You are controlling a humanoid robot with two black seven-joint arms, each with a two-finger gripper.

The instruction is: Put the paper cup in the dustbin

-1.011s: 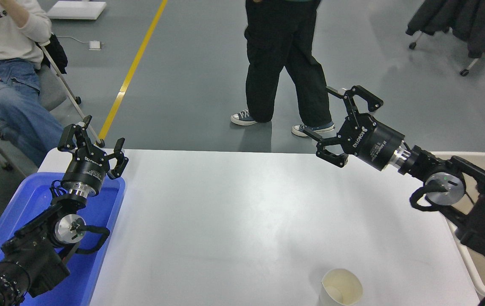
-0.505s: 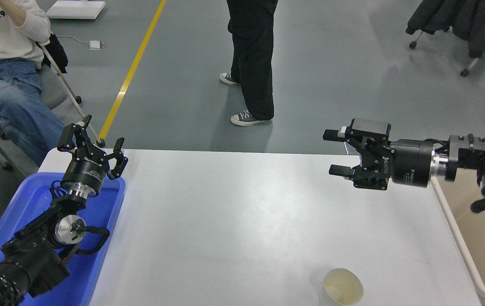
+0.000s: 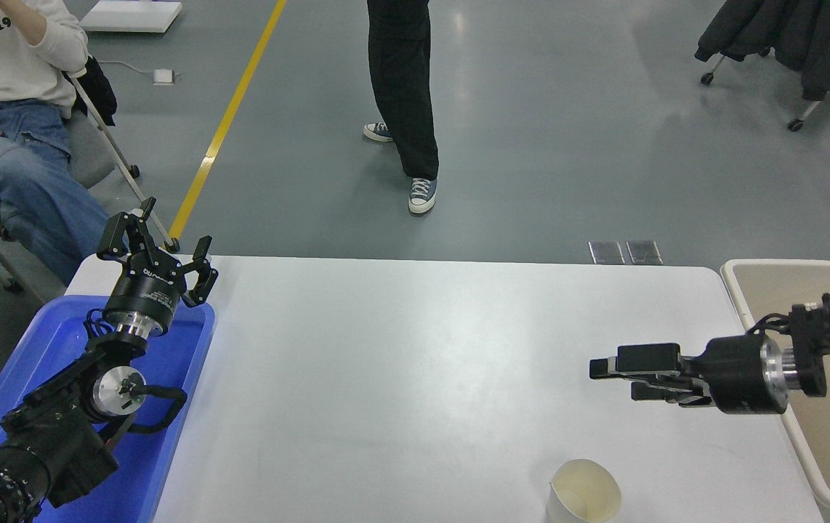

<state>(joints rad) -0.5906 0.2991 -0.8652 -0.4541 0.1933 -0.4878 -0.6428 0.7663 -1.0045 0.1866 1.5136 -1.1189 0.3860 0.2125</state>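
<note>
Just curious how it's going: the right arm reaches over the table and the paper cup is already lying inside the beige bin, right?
Not quite. The paper cup isn't in the bin; it stands upright on the white table near its front edge. The head view shows this. The rest holds: the right gripper does reach over the table, coming from above the beige dustbin.

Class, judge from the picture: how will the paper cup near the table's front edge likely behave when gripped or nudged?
The paper cup looks thin-walled and empty, so probably light and easily crushed. Standing upright and tapered, a sideways nudge may tip it, and once down it would likely roll in a curve.
</note>
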